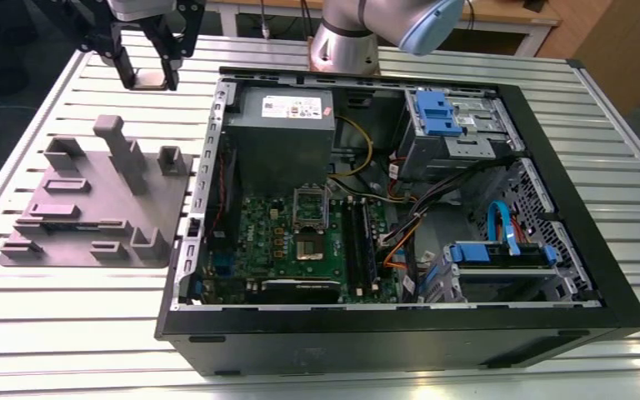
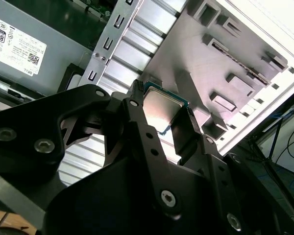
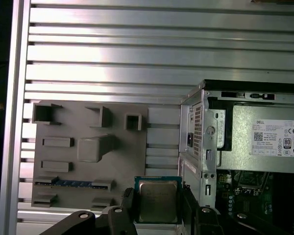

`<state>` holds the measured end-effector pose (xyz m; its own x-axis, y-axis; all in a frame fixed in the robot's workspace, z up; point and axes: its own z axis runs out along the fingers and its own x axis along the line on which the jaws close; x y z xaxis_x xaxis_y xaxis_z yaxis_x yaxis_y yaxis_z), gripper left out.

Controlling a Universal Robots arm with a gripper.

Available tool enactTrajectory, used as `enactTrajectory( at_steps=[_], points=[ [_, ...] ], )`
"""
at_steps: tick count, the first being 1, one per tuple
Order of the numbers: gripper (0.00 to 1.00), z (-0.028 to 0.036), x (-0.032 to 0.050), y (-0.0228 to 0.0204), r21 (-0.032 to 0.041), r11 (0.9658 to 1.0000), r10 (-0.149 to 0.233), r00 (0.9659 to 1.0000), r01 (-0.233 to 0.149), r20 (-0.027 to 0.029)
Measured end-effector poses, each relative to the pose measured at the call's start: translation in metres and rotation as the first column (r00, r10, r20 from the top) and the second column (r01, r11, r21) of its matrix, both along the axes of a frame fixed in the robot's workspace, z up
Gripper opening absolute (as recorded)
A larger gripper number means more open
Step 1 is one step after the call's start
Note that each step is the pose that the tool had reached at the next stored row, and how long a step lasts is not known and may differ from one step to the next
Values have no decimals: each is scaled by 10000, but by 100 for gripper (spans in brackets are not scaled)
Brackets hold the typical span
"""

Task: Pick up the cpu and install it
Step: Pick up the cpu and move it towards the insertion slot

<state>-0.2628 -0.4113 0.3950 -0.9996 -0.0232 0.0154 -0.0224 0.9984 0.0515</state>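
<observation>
You have the cpu (image 3: pixel 158 200) clamped in the gripper (image 3: pixel 158 206); in both wrist views the two black fingers (image 2: pixel 143 139) press against opposite edges of the chip (image 2: pixel 161 108), its silvery top facing the cameras and a thin green rim showing; its nearer edge shows between the fingers.

In the exterior view the gripper (image 1: pixel 151 73) hangs above the slatted table (image 1: pixel 31 333) near its far edge, toward the exterior view's left; the chip itself is hard to make out between the fingers there, and the arm (image 1: pixel 348 33) is cut off by the frame above.

The held chip sits over the gap between the grey fixture plate (image 3: pixel 88 147) and the open computer case (image 1: pixel 387 342), clear of both; the plate (image 1: pixel 97 208) lies on the table just beside the case's side wall.

Inside the case, the grey power supply (image 1: pixel 281 125) sits at the far corner; the green motherboard (image 1: pixel 287 242) lies below it, with the socket (image 1: pixel 311 221) near its middle; whether the socket's frame is raised is hard to tell, and cables hide much of the case floor at the exterior view's right.
</observation>
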Motion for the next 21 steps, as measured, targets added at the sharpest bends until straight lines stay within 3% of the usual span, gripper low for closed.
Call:
enactTrajectory(
  at_steps=[21],
  points=[
    [47,0,54,0,0,10000,0,10000,0,0]
  ],
)
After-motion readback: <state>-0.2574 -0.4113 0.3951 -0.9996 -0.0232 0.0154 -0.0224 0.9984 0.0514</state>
